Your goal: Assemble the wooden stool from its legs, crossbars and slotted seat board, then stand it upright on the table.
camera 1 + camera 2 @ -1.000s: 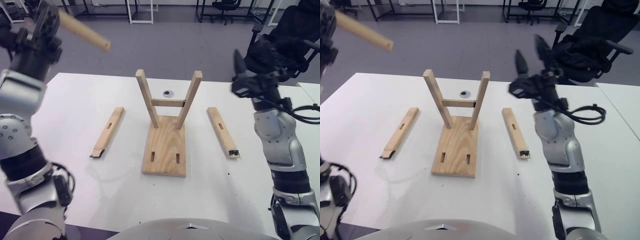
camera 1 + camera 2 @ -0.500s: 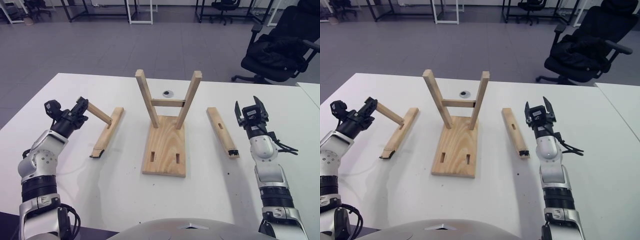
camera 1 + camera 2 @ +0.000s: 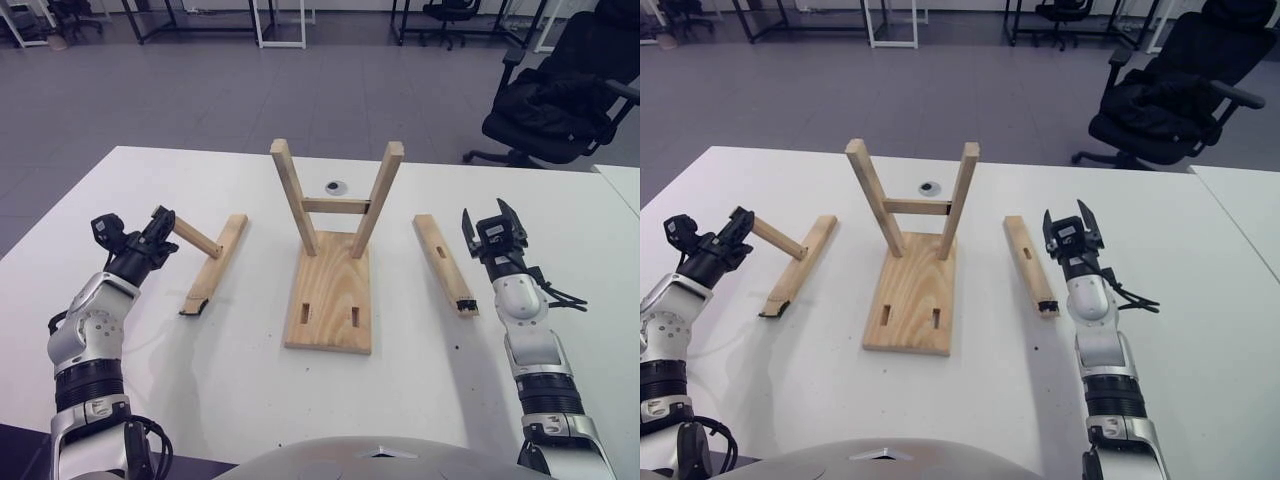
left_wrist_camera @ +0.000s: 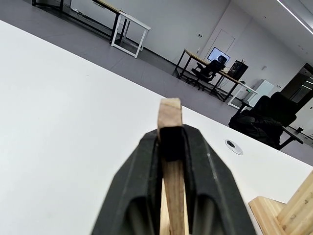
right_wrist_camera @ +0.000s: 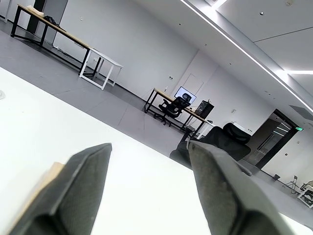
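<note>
You are lowering the short pale wooden crossbar (image 3: 198, 239), pinched in your left gripper (image 3: 165, 225), toward the flat-lying slotted wooden leg (image 3: 216, 262) for insertion; your right gripper (image 3: 486, 212), jaws spread, is dropping beside the other loose leg (image 3: 445, 263).

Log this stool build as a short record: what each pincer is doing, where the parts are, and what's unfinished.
Left pincer: shut on a loose crossbar, whose free end is at the slot of the left loose leg
Right pincer: open, empty, near the right loose leg
Seat board: flat on the table, with two fitted legs joined by a fitted crossbar
Empty slots: two, at the board's near end
Stool: incomplete, legs pointing up
</note>
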`<move>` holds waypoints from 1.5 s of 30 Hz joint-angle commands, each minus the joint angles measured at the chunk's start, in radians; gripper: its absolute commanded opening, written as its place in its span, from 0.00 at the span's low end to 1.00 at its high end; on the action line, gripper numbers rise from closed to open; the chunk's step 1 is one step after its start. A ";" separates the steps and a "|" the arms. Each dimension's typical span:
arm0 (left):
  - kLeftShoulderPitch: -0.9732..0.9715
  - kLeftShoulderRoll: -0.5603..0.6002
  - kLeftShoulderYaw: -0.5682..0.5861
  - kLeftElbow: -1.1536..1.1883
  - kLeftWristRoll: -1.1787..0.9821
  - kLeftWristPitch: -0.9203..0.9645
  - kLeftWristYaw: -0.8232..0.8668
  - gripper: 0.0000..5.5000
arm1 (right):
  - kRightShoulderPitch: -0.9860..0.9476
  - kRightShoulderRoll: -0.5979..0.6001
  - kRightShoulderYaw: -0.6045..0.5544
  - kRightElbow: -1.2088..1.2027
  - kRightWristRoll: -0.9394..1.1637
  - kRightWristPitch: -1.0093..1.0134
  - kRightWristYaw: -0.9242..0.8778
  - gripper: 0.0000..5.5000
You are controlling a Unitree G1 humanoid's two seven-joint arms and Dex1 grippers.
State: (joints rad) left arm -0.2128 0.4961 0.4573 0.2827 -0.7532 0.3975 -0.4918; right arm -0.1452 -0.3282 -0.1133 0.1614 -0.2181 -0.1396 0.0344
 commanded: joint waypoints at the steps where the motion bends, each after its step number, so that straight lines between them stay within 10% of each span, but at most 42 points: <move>1: -0.017 -0.012 -0.003 0.031 0.046 -0.020 0.007 0.07 | 0.002 -0.003 0.009 0.009 0.005 -0.005 -0.001 0.53; 25: 0.128 -0.045 -0.234 0.117 0.398 -0.124 0.108 0.07 | 0.019 -0.018 0.030 0.007 -0.063 -0.003 -0.050 0.53; 35: 0.093 -0.056 -0.158 -0.002 0.287 -0.157 0.056 0.07 | -0.020 -0.010 0.015 0.042 0.016 -0.009 -0.017 0.53; 45: 0.053 0.004 -0.136 -0.100 0.278 -0.052 0.017 0.40 | -0.046 -0.010 -0.062 0.096 0.127 0.007 -0.027 0.53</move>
State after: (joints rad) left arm -0.1805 0.4733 0.3201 0.2209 -0.4820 0.2967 -0.4804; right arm -0.1605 -0.3372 -0.1597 0.2366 -0.1108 -0.1480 0.0080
